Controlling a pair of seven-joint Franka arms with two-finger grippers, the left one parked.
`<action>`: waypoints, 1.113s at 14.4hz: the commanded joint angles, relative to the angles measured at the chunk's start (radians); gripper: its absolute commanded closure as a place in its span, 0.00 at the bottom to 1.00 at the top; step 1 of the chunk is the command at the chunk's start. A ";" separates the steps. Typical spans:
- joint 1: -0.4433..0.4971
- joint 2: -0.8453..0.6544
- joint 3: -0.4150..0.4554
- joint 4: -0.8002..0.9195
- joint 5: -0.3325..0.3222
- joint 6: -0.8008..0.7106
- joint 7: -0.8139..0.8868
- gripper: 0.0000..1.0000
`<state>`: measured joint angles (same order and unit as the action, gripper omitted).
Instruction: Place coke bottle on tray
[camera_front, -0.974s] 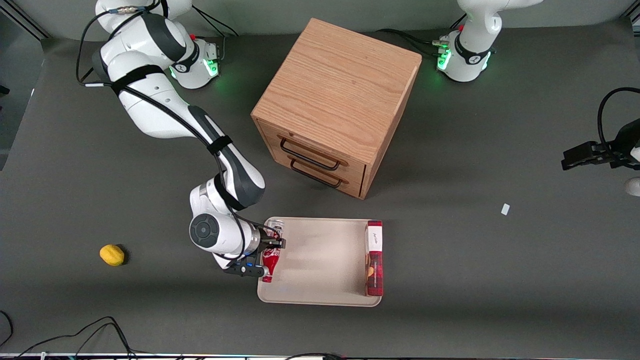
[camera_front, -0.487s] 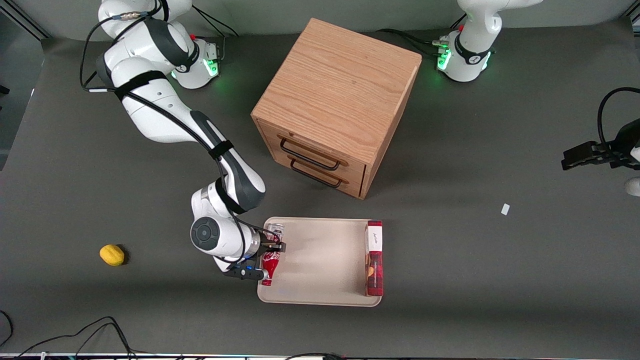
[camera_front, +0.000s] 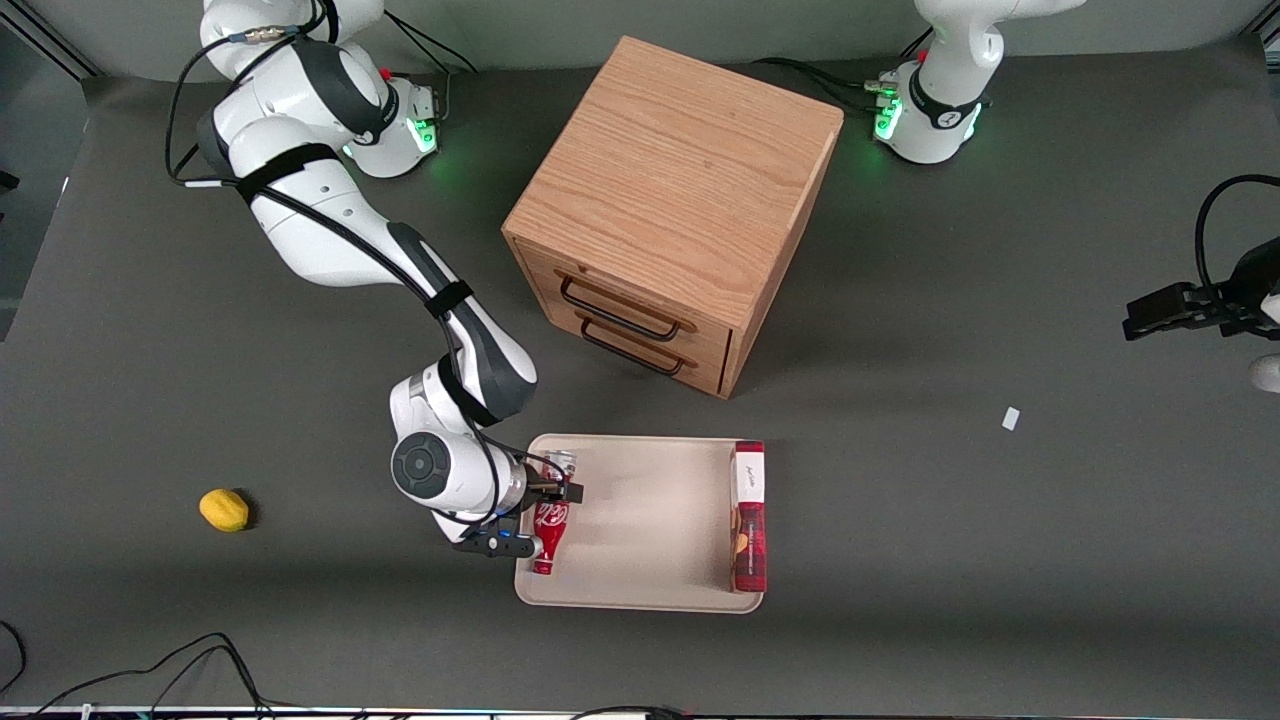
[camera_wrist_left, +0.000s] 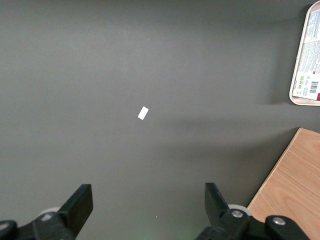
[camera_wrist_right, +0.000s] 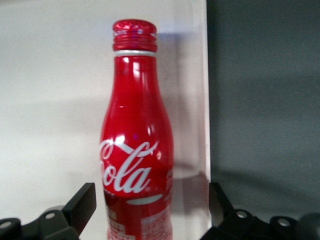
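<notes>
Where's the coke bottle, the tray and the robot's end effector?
coke bottle (camera_front: 549, 530): front view, red body with logo.
tray (camera_front: 650, 520): front view, bare middle of its floor.
end effector (camera_front: 552, 515): front view, around the bottle, above the tray's working-arm end.

I'm seeing even overhead light; the cabinet (camera_front: 672, 205) is casting a soft shadow on the desk (camera_front: 1000, 560). Glare is streaking the slightly blurred bottle (camera_wrist_right: 136, 145) at the tool (camera_wrist_right: 150, 207).

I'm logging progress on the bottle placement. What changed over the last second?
The gripper and the coke bottle between its fingers shifted slightly farther in over the tray, toward the parked arm's end. The plaid box, lemon and wooden drawer cabinet stayed put.
</notes>
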<state>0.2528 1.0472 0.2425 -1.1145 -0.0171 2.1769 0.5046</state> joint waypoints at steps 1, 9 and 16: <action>0.008 0.004 -0.002 0.027 -0.024 -0.003 0.032 0.00; -0.012 -0.362 0.009 0.012 -0.024 -0.274 0.022 0.00; -0.103 -0.746 -0.084 -0.025 -0.007 -0.822 0.017 0.00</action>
<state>0.1559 0.4051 0.2049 -1.0525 -0.0244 1.4386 0.5074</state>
